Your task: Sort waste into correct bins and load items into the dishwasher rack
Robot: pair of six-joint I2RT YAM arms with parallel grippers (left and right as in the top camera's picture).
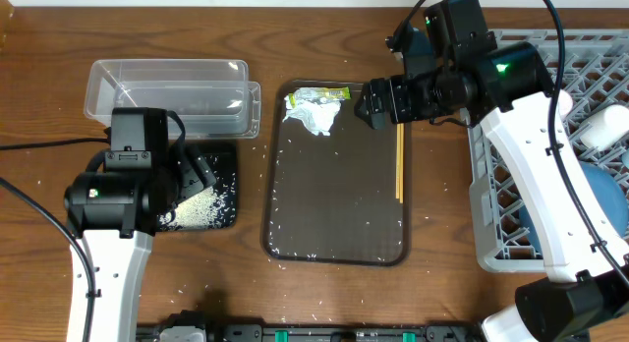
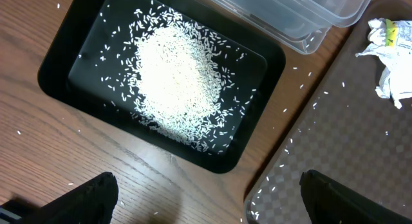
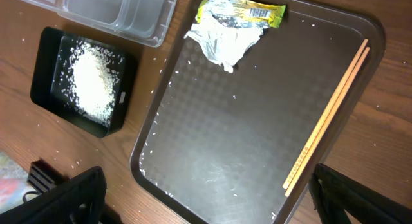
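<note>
Loose white rice (image 2: 170,76) is heaped in the shallow black tray (image 2: 58,63), which sits below the clear tub (image 1: 167,86). A crumpled tissue (image 1: 316,116) and the green-yellow wrapper (image 1: 324,92) lie at the far end of the brown serving tray (image 1: 334,199). Wooden chopsticks (image 1: 399,160) lie along its right side. The grey rack (image 1: 531,175) at the right holds a blue dish (image 1: 601,199) and a white cup (image 1: 609,128). My left gripper (image 2: 209,205) is open and empty over the wood beside the black tray. My right gripper (image 3: 212,205) is open and empty above the serving tray.
Scattered rice grains lie along the serving tray's edges (image 3: 151,147) and on the wooden table (image 2: 38,130) around the black tray. In the right wrist view the tissue (image 3: 225,40), wrapper (image 3: 241,8) and chopsticks (image 3: 328,114) show. A black bar runs along the table's front edge (image 1: 295,332).
</note>
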